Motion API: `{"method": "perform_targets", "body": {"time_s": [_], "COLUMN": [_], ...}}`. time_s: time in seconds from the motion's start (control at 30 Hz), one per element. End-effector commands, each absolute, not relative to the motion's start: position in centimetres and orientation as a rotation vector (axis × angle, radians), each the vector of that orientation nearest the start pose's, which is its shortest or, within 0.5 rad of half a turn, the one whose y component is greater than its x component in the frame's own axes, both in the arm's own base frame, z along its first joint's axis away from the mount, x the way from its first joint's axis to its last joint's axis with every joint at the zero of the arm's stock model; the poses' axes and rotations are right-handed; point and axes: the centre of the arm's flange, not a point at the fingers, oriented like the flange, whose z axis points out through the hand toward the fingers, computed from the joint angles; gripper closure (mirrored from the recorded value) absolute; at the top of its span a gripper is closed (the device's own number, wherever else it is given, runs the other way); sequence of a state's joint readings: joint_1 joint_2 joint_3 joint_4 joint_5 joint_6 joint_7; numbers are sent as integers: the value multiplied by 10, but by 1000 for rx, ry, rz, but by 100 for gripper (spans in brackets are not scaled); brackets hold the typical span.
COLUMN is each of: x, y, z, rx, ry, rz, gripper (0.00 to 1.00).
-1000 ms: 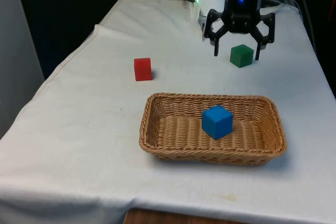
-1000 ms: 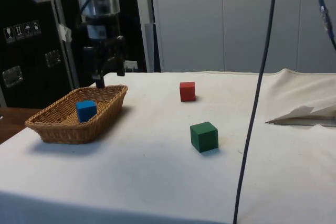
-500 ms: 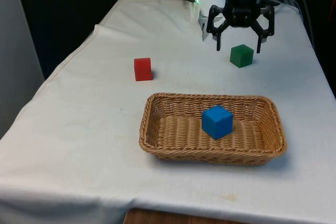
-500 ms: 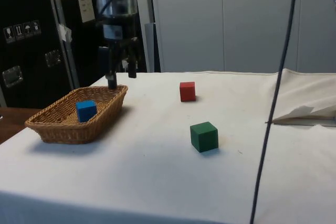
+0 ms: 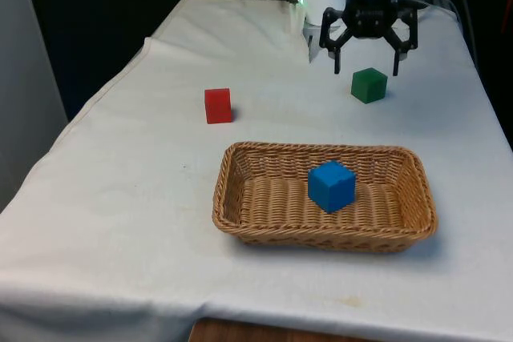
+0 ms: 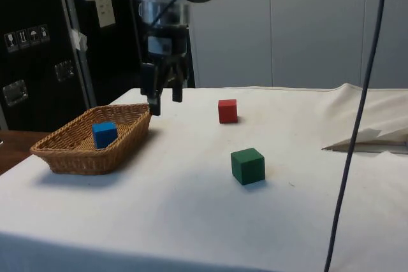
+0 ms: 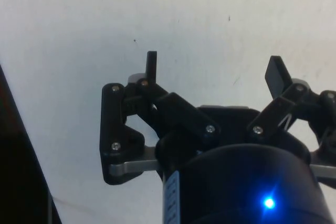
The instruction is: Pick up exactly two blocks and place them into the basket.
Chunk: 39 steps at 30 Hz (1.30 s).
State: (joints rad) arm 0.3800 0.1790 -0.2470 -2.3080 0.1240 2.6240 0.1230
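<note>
Since a second ago the gripper [image 5: 367, 60] has drifted away from the basket [image 5: 240, 218] toward the far end of the table, and it now hangs empty above the white cloth [image 5: 128, 190] with its two fingers spread wide apart. From the front it sits just above and behind the green block [image 5: 369, 85]; from the side the gripper [image 6: 163, 101] looks to be past the basket's [image 6: 70, 157] far end, well short of the green block [image 6: 248, 165], so its true spot over the table is hard to judge. The arm above it is cut off at the top of the front view. In the wrist view the fingers [image 7: 151, 65] show over bare cloth.

The blue block [image 5: 331, 186] rests tilted inside the wicker basket, toward the front view's right; from the side the blue block [image 6: 104, 134] is partly sunk behind the woven rim. The green block is a plain cube sitting flat on the cloth. The red block [image 5: 218, 106] stands alone toward the front view's left, well apart from both, and the red block [image 6: 227, 111] looks square and upright from the side.
</note>
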Motion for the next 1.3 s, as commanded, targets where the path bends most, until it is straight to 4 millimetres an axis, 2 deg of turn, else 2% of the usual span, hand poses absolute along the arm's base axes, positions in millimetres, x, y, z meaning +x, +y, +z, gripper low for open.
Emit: {"method": "perform_targets", "body": {"time_s": [0.0, 0.23, 0.43, 0.57, 0.93, 1.07, 1.1, 1.13, 1.27], "x": [531, 506, 497, 493, 453, 441, 444, 435, 423], "y": [68, 68, 63, 62, 56, 57, 57, 57, 62], "z": [283, 282, 281, 279, 280, 277, 280, 274, 265], "rx": [-3085, -3067, -3064, -3067, -3080, -3082, -3069, -3084, -3087], "ry": [135, 129, 110, 96, 38, 16, 21, 9, -19], "rz": [-220, -277, -299, -282, -270, -255, -247, -244, -216], "gripper": [0, 0, 0, 0, 0, 0, 0, 0, 0]}}
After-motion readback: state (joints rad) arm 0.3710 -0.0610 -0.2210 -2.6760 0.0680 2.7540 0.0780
